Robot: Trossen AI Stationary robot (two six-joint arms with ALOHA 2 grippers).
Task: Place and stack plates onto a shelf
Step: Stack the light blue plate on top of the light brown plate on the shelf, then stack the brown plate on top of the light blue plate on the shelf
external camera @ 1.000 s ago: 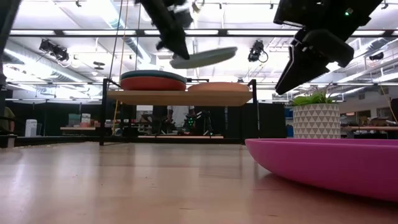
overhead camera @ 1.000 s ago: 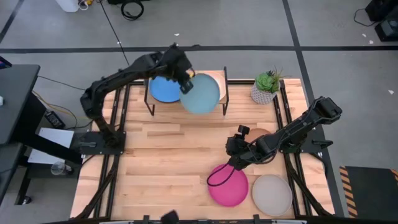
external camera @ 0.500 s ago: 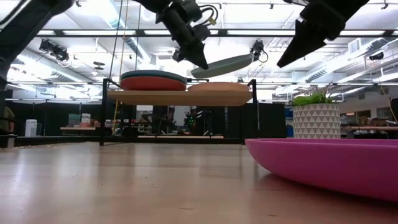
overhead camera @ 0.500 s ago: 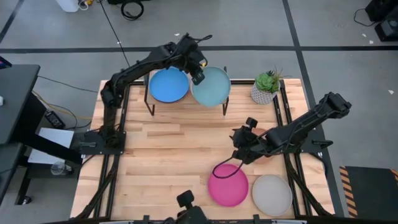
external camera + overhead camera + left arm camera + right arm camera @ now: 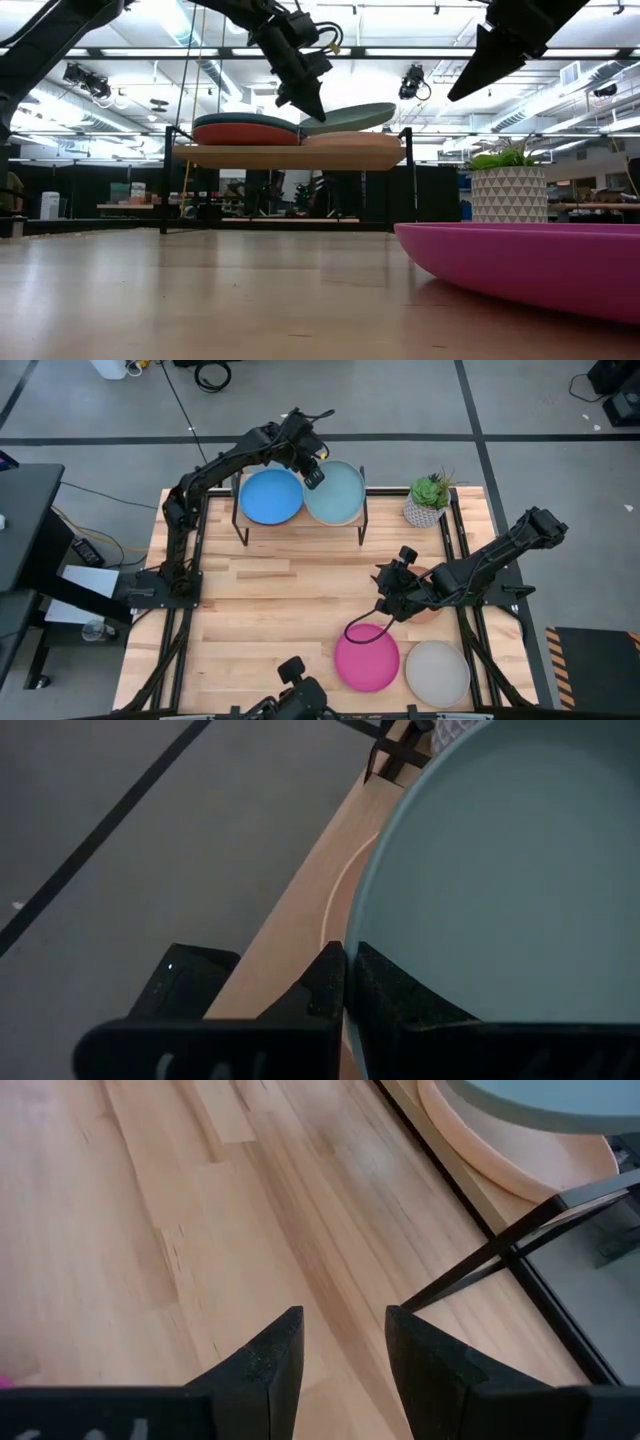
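The left gripper (image 5: 312, 472) pinches the light teal plate (image 5: 335, 494) over the shelf (image 5: 290, 156) — tilted. The right gripper (image 5: 342, 1342) — fingers apart, holding nothing.

My black left pincer (image 5: 313, 473) carries a light teal plate (image 5: 335, 493); a blue plate (image 5: 270, 497) tops an orange plate (image 5: 240, 134). Pink plate (image 5: 366, 659), grey plate (image 5: 437, 671), pale wood counter (image 5: 270, 610).

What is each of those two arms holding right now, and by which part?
The left tool grips the light teal plate by its rim, tilted over the peach plate on the shelf. The right tool is open and holds nothing.
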